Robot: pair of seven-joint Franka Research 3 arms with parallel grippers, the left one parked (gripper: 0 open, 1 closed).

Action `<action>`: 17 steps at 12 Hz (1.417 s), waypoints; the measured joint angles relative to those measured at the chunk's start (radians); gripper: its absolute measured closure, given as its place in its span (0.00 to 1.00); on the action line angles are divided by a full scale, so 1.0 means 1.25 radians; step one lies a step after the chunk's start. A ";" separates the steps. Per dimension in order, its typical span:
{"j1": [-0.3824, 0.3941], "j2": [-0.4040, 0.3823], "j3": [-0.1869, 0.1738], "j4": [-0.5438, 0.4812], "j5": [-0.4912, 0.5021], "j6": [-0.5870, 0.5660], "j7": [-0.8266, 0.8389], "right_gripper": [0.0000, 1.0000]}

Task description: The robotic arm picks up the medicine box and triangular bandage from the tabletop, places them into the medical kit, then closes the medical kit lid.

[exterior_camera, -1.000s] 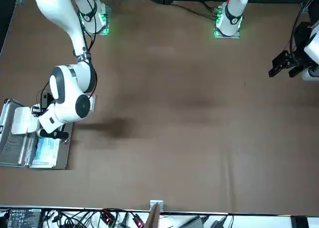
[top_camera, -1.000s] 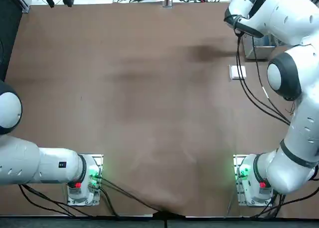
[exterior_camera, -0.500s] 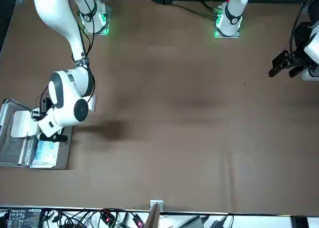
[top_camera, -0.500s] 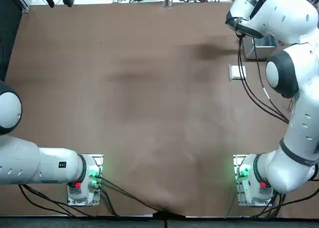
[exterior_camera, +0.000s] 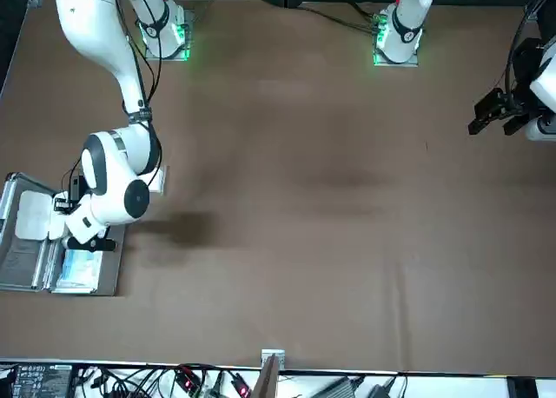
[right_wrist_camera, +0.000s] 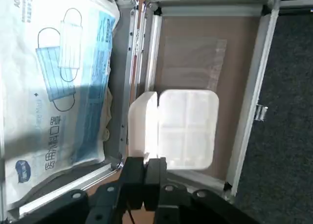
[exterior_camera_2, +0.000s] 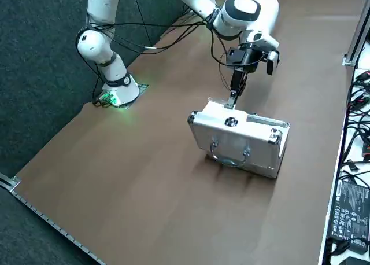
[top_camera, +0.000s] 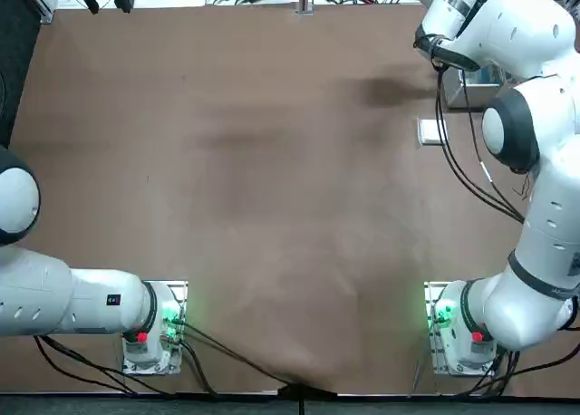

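So the right gripper (right_wrist_camera: 145, 161) is over at the left side of the front view, right above the medical kit (exterior_camera: 110, 276), which is sitting wide open. Its two fingers are almost together, just a sliver between them, and they've got the near edge of a white two-part item (right_wrist_camera: 188, 129) with rounded corners. Honestly can't tell if that's the medicine box or the triangular bandage; one part looks like it has a faint grid in it. It's over the half with the see-through pocket (right_wrist_camera: 193, 62), left of the frame in the front view. The other half has a blue and white mask packet (right_wrist_camera: 63, 87) lying in it. There's also a small square white thing (top_camera: 431, 131) on the tabletop (top_camera: 272, 207), upper right in the top view, near the kit but apart from it. In the right side view the kit is just right of centre, metal handle (exterior_camera_2: 229, 162) facing the camera, robotic arm (exterior_camera_2: 251, 16) reaching in from the top.
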 joint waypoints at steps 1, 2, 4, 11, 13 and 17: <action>-0.001 0.004 0.000 0.000 0.000 0.000 0.000 0.97; -0.002 0.007 0.000 0.000 0.000 0.000 0.001 0.97; -0.002 0.008 0.000 0.000 0.009 0.012 0.001 0.97; -0.021 0.019 0.000 0.000 0.093 0.065 0.000 0.97; -0.036 0.021 0.000 0.000 0.095 0.074 0.000 0.97; -0.050 0.022 0.000 0.000 0.099 0.094 0.000 0.93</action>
